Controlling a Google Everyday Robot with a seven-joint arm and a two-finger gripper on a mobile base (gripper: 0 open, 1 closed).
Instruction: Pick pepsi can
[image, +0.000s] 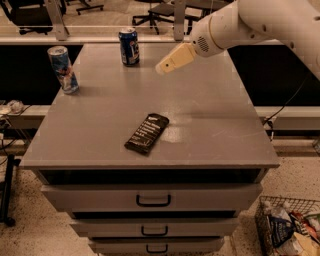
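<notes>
The pepsi can (129, 47) is short and dark blue with a white-and-red logo and a silver top. It stands upright near the far edge of the grey cabinet top (215, 115). My gripper (163, 67) hangs above the cabinet top, a short way to the right of the can and slightly nearer the camera, apart from it. It holds nothing that I can see. The white arm reaches in from the upper right.
A taller, slim light blue-and-silver can (63, 69) stands at the left edge. A dark flat packet (147, 133) lies near the front middle. Drawers (153, 199) face the front. A wire basket (290, 227) of items sits on the floor at lower right. Office chairs stand behind.
</notes>
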